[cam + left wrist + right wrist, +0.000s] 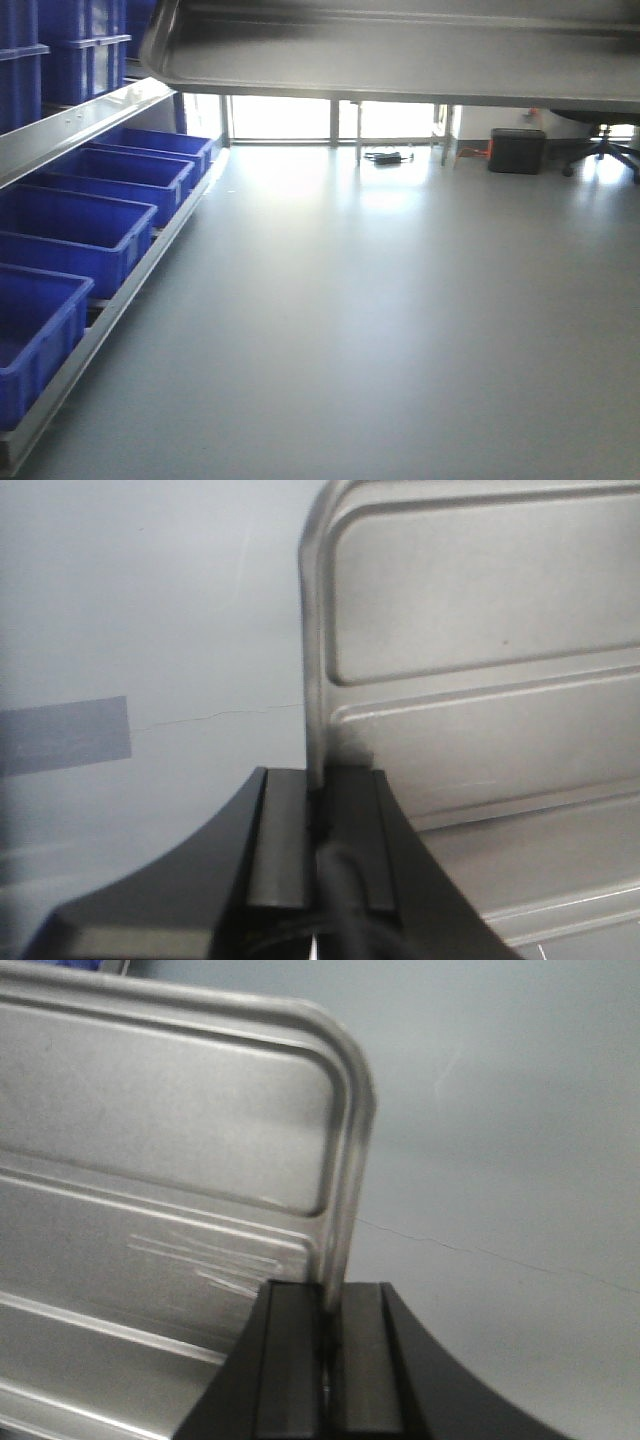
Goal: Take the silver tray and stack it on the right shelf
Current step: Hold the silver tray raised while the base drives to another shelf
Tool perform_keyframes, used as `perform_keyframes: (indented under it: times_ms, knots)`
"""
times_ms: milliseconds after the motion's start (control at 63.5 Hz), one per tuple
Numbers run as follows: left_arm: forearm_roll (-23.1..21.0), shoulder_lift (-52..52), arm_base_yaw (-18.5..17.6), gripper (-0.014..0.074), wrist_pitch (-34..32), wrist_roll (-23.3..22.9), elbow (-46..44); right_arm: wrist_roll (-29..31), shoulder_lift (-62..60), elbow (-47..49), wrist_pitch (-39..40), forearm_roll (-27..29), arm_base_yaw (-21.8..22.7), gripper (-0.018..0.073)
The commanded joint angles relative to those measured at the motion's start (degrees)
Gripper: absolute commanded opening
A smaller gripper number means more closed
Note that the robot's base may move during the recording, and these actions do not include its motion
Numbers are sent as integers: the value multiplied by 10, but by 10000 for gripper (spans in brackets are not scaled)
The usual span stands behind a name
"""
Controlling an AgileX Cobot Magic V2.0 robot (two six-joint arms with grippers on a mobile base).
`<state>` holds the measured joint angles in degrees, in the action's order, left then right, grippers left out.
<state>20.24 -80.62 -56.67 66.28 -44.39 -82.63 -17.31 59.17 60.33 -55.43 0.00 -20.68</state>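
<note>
A pale grey floor (380,330) fills the front view, with bright windows (300,117) at its far end. Left of the windows, open blue plastic bins (60,235) sit in a row on a low metal rack (95,335), with blue crates (70,50) stacked above. Right of the windows stand a black box (517,150) and an office chair (603,150). A dark cable (385,157) lies just below the windows.
</note>
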Motion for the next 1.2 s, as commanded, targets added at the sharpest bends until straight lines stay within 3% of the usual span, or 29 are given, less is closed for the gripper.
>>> perform_keyframes:
  times_ms: [0,1181]
  knots:
    - [40,19,-1,-93,24,7,-17,10,-10,20,21,-41,4,56]
    - [39,19,-1,-93,24,7,-17,10,-10,20,21,-41,4,56]
